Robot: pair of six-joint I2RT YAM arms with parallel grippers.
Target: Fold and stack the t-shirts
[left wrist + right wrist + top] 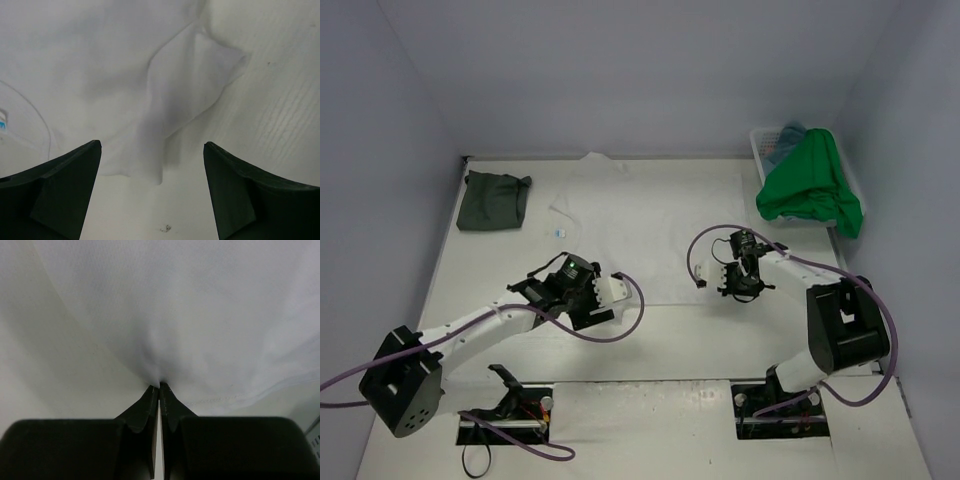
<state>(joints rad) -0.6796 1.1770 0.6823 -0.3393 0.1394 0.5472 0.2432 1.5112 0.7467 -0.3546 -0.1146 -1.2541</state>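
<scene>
Limp, light white t-shirt (650,230). Right end effector (159,385) clamps its 5 o'clock hem; left end effector (151,150), wide open and empty, should pinch the 7 o'clock corner.

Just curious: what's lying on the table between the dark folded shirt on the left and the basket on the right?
A white t-shirt, spread out flat; the top view shows it between the dark shirt and the basket.
</scene>
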